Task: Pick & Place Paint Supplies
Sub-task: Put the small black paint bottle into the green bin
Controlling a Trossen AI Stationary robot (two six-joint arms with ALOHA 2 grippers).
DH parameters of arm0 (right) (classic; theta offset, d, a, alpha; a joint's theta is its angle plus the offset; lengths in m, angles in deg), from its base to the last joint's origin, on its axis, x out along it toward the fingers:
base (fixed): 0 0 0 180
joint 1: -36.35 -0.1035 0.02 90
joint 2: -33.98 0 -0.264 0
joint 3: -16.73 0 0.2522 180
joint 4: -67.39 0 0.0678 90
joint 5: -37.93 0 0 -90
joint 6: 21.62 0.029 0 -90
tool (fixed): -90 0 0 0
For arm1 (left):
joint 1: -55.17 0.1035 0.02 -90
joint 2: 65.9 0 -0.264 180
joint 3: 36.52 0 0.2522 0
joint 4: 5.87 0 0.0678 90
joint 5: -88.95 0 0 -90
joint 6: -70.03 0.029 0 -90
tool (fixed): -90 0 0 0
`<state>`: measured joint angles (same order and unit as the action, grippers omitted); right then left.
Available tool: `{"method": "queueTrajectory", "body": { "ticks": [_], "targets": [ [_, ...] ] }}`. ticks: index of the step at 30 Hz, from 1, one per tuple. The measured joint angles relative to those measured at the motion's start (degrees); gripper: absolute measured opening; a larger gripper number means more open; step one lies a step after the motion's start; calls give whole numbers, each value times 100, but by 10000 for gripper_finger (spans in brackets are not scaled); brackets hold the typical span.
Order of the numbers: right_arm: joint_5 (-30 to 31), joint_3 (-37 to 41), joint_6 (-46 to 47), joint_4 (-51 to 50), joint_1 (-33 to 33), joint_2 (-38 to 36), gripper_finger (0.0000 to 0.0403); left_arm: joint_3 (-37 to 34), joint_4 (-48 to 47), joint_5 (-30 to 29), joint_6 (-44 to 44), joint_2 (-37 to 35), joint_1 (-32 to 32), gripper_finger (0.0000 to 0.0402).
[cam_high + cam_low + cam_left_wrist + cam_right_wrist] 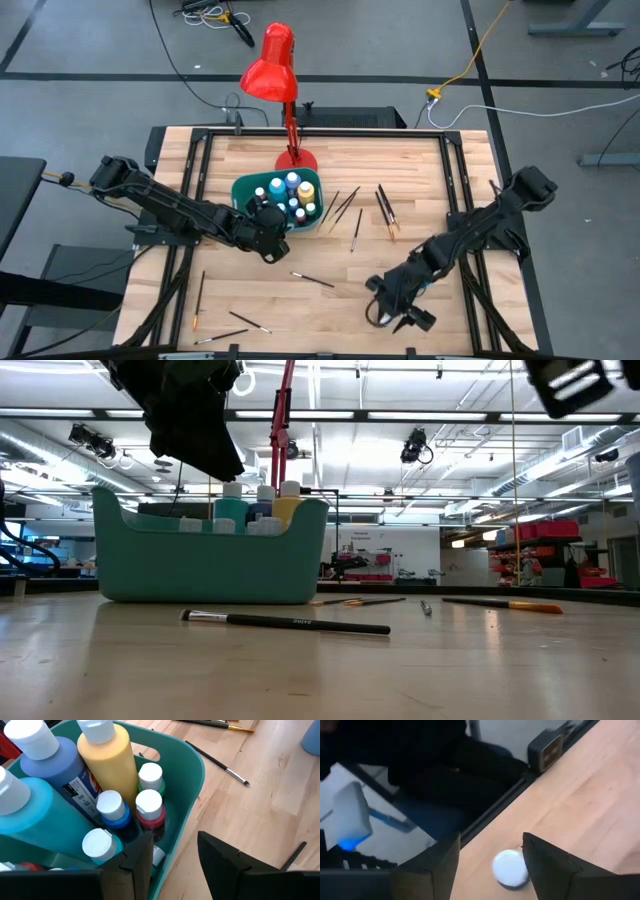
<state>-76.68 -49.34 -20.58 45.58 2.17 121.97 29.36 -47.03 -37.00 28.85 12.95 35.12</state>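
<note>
The teal bin stands left of the table's middle, toward the back, and holds several white-capped paint bottles upright. Thin dark paintbrushes lie flat on the wood: some right of the bin, one in front of it, others near the left near corner. My left gripper hovers open above the bin's near left corner, one finger over the inside, one over the outside. My right gripper is open, raised over the near edge, above a small round pale object.
A red desk lamp stands behind the bin, and its post rises over it. A black frame rail runs along the table's near edge under the right gripper. Wood with a few paintbrushes on it lies between the bin and the near edge.
</note>
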Motion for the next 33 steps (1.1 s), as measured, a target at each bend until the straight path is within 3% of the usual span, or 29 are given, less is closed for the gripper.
{"method": "queueTrajectory", "body": {
  "ticks": [8,14,23,33],
  "targets": [
    [1084,0,-466,291,-266,261,220,0,5,2,1,0,-1,159],
    [859,0,-494,186,-443,261,220,0,148,4,1,0,-2,159],
    [1397,-2,-807,50,-485,259,220,0,205,2,1,0,-2,159],
    [1516,-2,-904,-37,-487,282,220,0,203,9,-15,0,-2,159]
  ]
}}
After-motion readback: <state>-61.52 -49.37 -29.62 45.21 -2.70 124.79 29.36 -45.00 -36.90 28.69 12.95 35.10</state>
